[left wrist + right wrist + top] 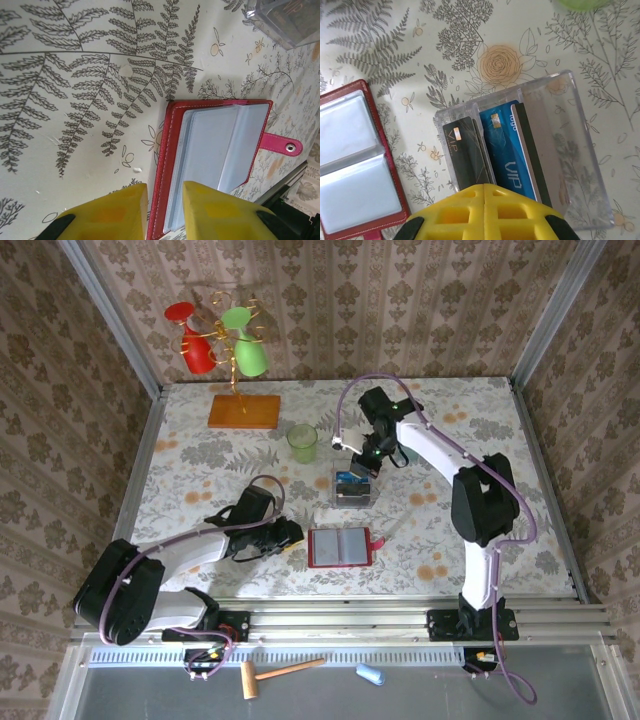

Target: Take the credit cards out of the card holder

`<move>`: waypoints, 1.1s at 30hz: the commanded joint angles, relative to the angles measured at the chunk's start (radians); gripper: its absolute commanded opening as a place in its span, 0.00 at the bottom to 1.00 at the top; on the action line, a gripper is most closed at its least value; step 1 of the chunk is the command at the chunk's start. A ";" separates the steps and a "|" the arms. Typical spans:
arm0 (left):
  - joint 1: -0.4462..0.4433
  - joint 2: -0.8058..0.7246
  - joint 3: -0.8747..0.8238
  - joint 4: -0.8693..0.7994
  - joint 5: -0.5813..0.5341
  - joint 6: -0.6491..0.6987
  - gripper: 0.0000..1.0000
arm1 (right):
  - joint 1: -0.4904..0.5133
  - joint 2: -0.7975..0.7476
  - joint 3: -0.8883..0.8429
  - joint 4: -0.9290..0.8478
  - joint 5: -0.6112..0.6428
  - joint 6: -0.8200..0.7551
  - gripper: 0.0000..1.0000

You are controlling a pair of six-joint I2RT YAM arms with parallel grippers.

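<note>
The right gripper [484,186] (jaws pressed together over the credit cards [507,145]) should lift straight up; the left gripper [165,189] — jaws slightly spread — sits by the card holder [168,150].

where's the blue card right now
The blue card sits in the clear box beside a black card, seen in the right wrist view just right of the open red wallet; from above, the box sits mid-table just beyond the wallet.

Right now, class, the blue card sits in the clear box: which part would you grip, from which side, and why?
On the blue card, probably the top edge by the chip, pinched across its faces from above. It leans in a slot of the clear box, whose walls block the sides; only that edge appears free.
</note>
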 commanded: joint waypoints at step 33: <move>0.008 0.020 0.015 0.016 0.021 0.015 0.26 | -0.010 0.030 0.023 0.308 0.239 0.149 0.00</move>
